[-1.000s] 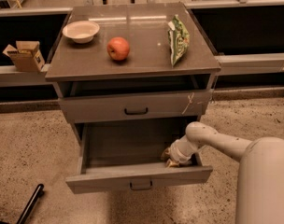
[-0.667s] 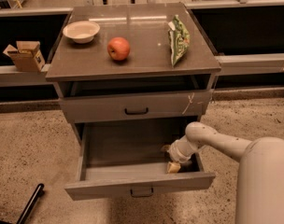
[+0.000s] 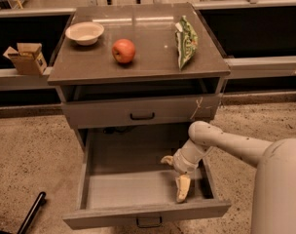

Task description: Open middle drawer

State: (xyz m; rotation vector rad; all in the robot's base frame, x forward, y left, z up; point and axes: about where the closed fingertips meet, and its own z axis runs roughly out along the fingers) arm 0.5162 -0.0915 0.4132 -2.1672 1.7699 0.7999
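Looking through the camera, I saw the middle drawer [image 3: 196, 211] standing well out of the cabinet [image 3: 65, 91], low in the view, its plain grey front nearest me with the small black handle [image 3: 149, 222] at centre. All I could see in its grey tray was the gripper [image 3: 174, 174], reaching in from the right on the white arm [image 3: 231, 145]. Its two pale fingers [image 3: 182, 189] were spread wide apart and held nothing; one pointed down toward the drawer floor near the front right corner, the other stuck out to the left. Just above, the drawer with the white scratch [image 3: 109, 112] sat pushed in, and a dark gap showed between it and the cabinet top [image 3: 153, 62]. On that top sat a pale bowl [image 3: 84, 32] at the back left, showing only its own pale inside, a red apple [image 3: 123, 50] near the middle, and a green snack bag [image 3: 186, 41] lying on the right. A cardboard box [image 3: 26, 58] with its flaps open rested on the ledge to the left; I couldn't tell what was in it.
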